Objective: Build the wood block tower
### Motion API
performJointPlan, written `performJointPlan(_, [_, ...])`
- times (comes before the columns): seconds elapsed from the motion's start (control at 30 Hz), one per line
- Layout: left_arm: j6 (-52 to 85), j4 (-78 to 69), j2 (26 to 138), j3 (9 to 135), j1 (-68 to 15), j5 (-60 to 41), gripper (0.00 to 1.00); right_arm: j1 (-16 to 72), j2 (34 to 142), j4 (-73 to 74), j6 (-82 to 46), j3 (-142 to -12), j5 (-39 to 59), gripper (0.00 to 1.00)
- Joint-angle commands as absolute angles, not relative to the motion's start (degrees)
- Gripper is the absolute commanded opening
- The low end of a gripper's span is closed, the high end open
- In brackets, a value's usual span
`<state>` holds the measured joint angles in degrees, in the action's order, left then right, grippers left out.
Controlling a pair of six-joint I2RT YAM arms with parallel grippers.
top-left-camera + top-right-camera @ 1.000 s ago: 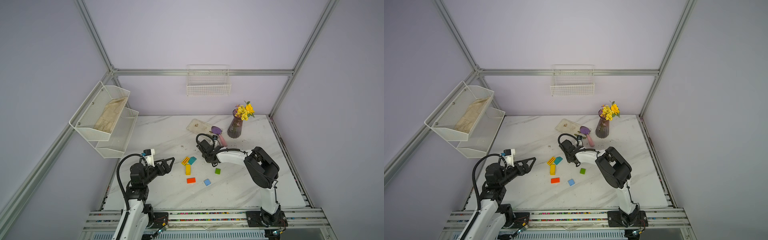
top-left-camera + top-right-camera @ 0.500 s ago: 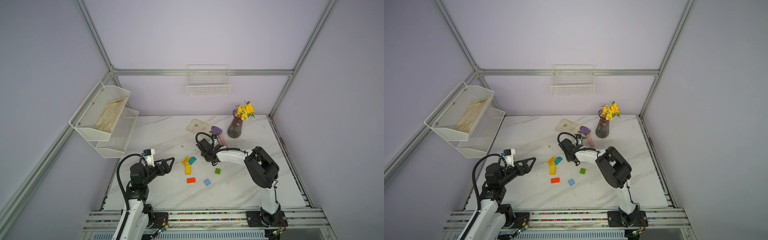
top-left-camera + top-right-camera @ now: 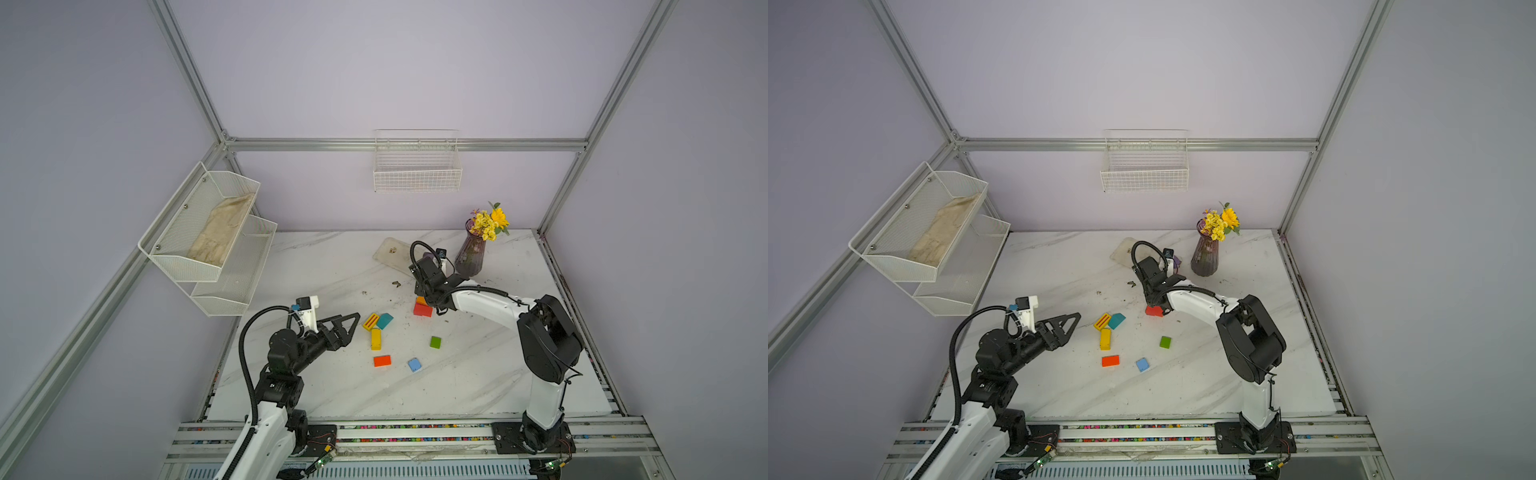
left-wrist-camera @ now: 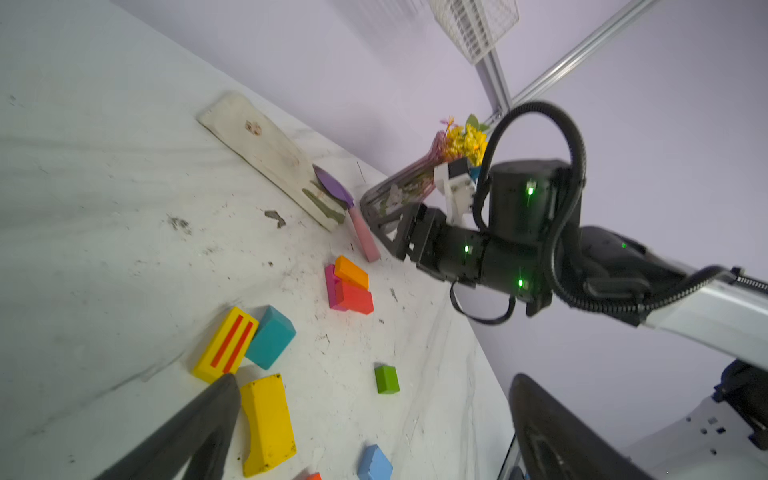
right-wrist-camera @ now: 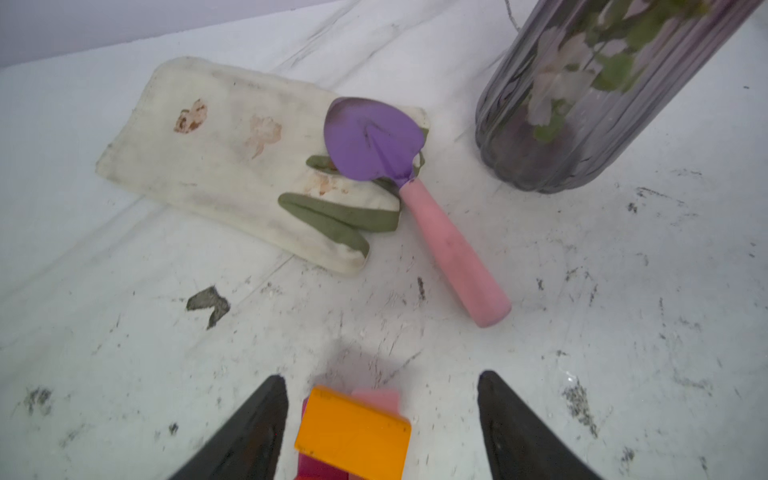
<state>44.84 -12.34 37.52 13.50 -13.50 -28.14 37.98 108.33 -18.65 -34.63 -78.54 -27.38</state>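
R gripper (image 5: 380, 380): jaws apart, holding nothing. They straddle the orange block (image 5: 353, 432) w/ a visible gap each side, one gap much wider than the other. That block caps the tower (image 4: 349, 286), a short stack so far: red block (image 4: 356, 298) beneath it, magenta block (image 4: 331, 286) against their side, and a pink edge showing behind the orange in the R wrist view. In both top views the tower sits just right of frame centre, half hidden under the R wrist.

Trowel (image 5: 453, 249): handle end near the tower, not touching, bare marble btw them. Its blade lies on the glove (image 5: 216, 166). Vase (image 3: 470, 257) stands just behind the R wrist, upper right of the marble, so it is tight back there.

Loose wood blocks lie at frame centre, left of and below the tower. Striped yellow block (image 3: 370, 321) touches the teal block (image 3: 385, 320), and the plain yellow block (image 3: 375, 338) is just below them. Green block (image 3: 435, 342), orange-red block (image 3: 382, 360) and blue block (image 3: 414, 365) each lie alone, marble all round.

L gripper (image 3: 353, 326): jaws fully wide, empty, left of the loose blocks w/ tips pointing at the yellow pair, well in from the table's left edge.

Table (image 3: 478, 386): the lower part, down to the front rail, is bare, as is the strip along the right edge. Wire rack (image 3: 216, 249) juts in at upper left. Wall basket (image 3: 417, 166) hangs high on the back wall.
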Motion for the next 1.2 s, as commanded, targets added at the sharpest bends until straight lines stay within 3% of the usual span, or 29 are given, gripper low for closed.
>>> performJointPlan(0.0, [39.15,-10.85,44.44,21.20,-25.81,-14.32,1.00,35.08,111.46,-18.94,-30.41,-81.78,-21.07,0.66])
performJointPlan(0.2, [30.88,-4.60,63.48,34.97,-41.10,5.06,1.00,33.58,113.78,-18.74,-27.80,-82.65,-18.64,0.64])
performJointPlan(0.47, [26.63,-1.87,84.57,46.80,-44.29,7.35,1.00,32.52,117.18,-19.29,-25.84,-83.57,-15.65,0.60])
performJointPlan(0.73, [24.31,4.02,94.12,55.86,-44.83,13.47,1.00,31.82,119.13,-18.89,-24.78,-83.31,-13.90,0.59])
performJointPlan(1.17, [23.14,8.30,103.38,64.65,-44.98,14.53,1.00,31.82,119.71,-18.72,-24.52,-83.48,-12.85,0.57])
